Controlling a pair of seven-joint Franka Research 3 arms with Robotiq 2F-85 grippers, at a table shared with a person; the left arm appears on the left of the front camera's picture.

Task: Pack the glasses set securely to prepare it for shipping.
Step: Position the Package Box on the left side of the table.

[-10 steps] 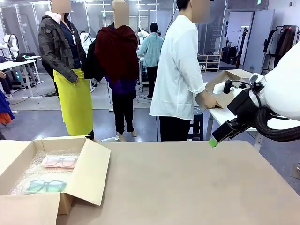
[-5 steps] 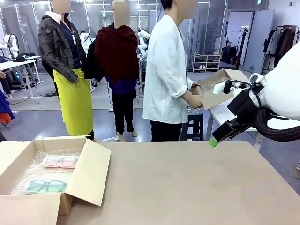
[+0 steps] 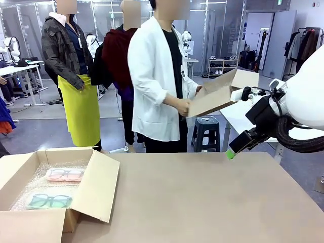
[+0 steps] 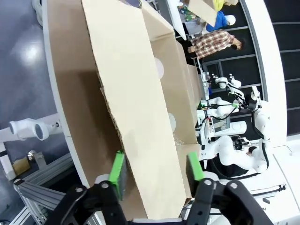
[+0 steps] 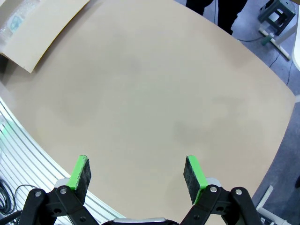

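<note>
Nearby, at about eight o'clock on the tan worktop [image 3: 212, 197], sits an open cardboard box [image 3: 96, 190] lined with bubble wrap [image 3: 38, 185]. Inside it lie the two cases of the glasses set: the pink case [image 3: 64, 174] toward the far side and the mint green case [image 3: 49, 201] just beside it, nearer the robot, each showing spectacle frames through its lid.

The left gripper [image 4: 156, 169] has its jaws spread on either side of a box flap [image 4: 136, 108]; whether a pad touches it is unclear.

The right gripper [image 5: 137, 174] hangs above bare worktop, jaws spread wide and holding nothing.

At twelve o'clock, beyond the far edge, a person in a white coat [image 3: 154, 83] holds a second cardboard box [image 3: 217, 91] in both hands.
</note>
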